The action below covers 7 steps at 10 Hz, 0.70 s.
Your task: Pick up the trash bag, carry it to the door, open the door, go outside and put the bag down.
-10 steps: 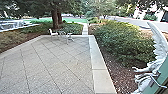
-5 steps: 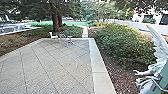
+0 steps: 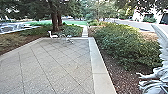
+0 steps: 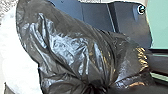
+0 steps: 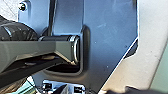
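A shiny black trash bag shows large in the left wrist view, its plastic gathered into tight folds. At that bunched part my left gripper is shut on the bag. Black, wrinkled plastic, which looks like part of the same bag, shows in the right wrist view beside the jointed bar. How my right gripper stands cannot be made out.
Ahead lies a paved patio with a pale stone border. A white chair and small table stand at its far end. Bushes line the right, with a white winged statue nearer.
The green door edge with its handle, at the head view's lower right before, has left that view. The statue now sits further toward the right edge as the camera has shifted.
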### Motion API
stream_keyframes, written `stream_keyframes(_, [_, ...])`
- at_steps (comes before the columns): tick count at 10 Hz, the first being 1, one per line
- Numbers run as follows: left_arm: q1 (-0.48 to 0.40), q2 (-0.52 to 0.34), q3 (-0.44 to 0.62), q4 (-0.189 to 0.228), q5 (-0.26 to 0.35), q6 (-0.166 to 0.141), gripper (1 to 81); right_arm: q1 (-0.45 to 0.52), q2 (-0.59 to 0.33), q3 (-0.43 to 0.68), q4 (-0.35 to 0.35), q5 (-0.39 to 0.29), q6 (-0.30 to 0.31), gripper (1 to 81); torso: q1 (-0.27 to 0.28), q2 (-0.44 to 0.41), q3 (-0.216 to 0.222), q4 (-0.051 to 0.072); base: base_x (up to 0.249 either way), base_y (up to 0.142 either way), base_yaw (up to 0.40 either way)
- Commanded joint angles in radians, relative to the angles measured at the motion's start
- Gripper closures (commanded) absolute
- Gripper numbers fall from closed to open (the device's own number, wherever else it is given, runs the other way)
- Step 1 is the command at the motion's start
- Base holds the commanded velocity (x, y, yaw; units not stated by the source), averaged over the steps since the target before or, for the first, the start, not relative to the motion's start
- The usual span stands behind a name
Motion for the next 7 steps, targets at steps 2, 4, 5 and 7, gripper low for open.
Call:
stream_keyframes(2, [-0.018, 0.0, 0.006, -0.005, 0.078, 0.004, 81.1, 0.021, -0.002, 0.004, 0.001, -0.063, 0.0, 1.0, 0.0, 0.0, 0.0, 0.0, 0.0, 0.0, 0.0])
stream_keyframes(4, [-0.019, 0.0, 0.006, -0.008, 0.076, 0.004, 81.1, 0.021, -0.002, 0.004, 0.001, -0.063, 0.0, 1.0, -0.001, 0.0, 0.0, 0.061, 0.0, 0.0, 0.0])
stream_keyframes(5, [-0.018, -0.002, 0.006, -0.009, 0.076, 0.004, 81.1, 0.021, -0.002, 0.005, 0.001, -0.063, 0.0, 1.0, -0.002, 0.0, 0.0, 0.099, 0.0, 0.0, 0.0])
stream_keyframes(7, [-0.019, -0.006, 0.006, -0.009, 0.078, 0.001, 81.1, 0.021, -0.002, 0.008, 0.005, -0.063, 0.0, 1.0, -0.002, 0.0, 0.0, 0.131, 0.0, 0.0, 0.0])
